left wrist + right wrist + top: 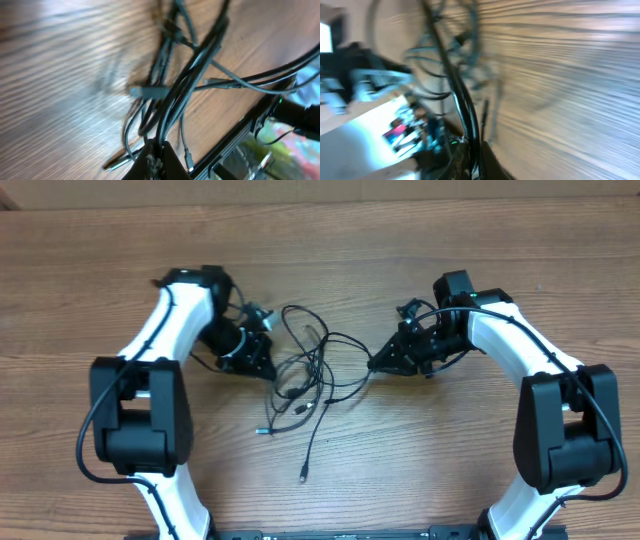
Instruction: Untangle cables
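You had the cables [305,375] held up in a loose tangle above the wooden counter [330,240], midway between the two arms. Your left claw [265,367] was pinched shut on strands at the tangle's left edge, and the left wrist view showed several running straight into its closed tips. Your right claw [374,364] was closed on strands at the right edge. One plug end [303,476] trailed toward the robot's base, clear of the knot.

Overhead top-down, wrist views close on cables [197,65]
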Tool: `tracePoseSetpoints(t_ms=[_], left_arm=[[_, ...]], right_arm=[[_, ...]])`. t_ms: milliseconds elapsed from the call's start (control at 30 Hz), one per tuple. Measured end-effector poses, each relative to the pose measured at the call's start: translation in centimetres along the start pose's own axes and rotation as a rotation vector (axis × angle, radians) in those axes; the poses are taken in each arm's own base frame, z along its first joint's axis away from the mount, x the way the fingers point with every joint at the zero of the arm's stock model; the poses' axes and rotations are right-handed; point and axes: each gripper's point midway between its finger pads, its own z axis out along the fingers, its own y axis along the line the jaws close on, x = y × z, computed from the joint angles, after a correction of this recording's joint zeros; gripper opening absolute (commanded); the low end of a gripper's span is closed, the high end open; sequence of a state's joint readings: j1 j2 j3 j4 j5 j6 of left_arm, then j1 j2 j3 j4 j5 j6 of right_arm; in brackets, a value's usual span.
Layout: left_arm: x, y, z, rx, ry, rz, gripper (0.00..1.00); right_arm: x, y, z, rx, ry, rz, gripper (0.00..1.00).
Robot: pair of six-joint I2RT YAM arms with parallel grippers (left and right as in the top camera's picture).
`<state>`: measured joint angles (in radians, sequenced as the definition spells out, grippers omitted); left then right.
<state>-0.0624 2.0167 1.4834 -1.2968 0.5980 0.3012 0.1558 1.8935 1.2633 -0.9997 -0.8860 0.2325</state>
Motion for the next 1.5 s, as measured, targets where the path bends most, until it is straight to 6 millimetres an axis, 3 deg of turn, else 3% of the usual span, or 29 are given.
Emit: tracePoseSetpoints(t_ms=[233,367,567,633,667,767,900,1033,1133,1233,1333,1500], left_arm=[[-0.4,1.1,-0.9,0.01,-0.042,-0.042,0.04],[-0.7,1.8,-0.9,-0.026,-0.049,-0.078,0.04],[-0.6,5.0,-1.1,-0.199,-0.054,-0.228,0.04],[-0.7,5.8,-1.1,-0.238,-0.064,-0.27,0.04],[-0.8,6.1,-1.0,-0.249,-0.073,-0.287,0.04],[-0.9,6.5,-0.5,-0.248,-0.087,-0.311,0.04],[-0.7,5.9,0.4,-0.188,-0.083,-0.305,0.04],[-1.2,4.7,0.7,-0.118,-0.096,-0.271,0.04],[-1.7,3.1,0.8,-0.025,-0.11,-0.211,0.04],[-1.5,1.0,0.5,0.081,-0.1,-0.153,0.04],[-1.5,-1.2,-1.4,0.129,-0.085,-0.09,0.04],[-4.3,-5.9,-7.0,0.072,-0.183,0.127,0.04]], right_arm=[[-0.7,-4.1,-0.9,0.213,-0.053,0.039,0.04],[-1.5,-5.5,-2.1,0.245,-0.093,0.07,0.04],[-3.3,-9.0,-5.9,0.286,-0.204,0.208,0.05],[-3.7,-10.4,-7.2,0.312,-0.245,0.265,0.31],[-3.8,-10.9,-7.6,0.323,-0.258,0.284,0.4],[-3.8,-11.5,-8.0,0.338,-0.268,0.321,0.47],[-2.2,-8.7,-6.9,0.188,-0.166,0.239,0.54],[0.9,-3.0,-6.2,-0.123,-0.022,0.074,0.54],[1.1,-1.1,-6.2,-0.222,-0.02,-0.025,0.49],[1.2,-0.2,-6.4,-0.27,-0.028,-0.084,0.49],[1.1,0.3,-6.6,-0.292,-0.038,-0.123,0.5],[1.1,2.6,-8.6,-0.278,-0.094,-0.233,0.54]])
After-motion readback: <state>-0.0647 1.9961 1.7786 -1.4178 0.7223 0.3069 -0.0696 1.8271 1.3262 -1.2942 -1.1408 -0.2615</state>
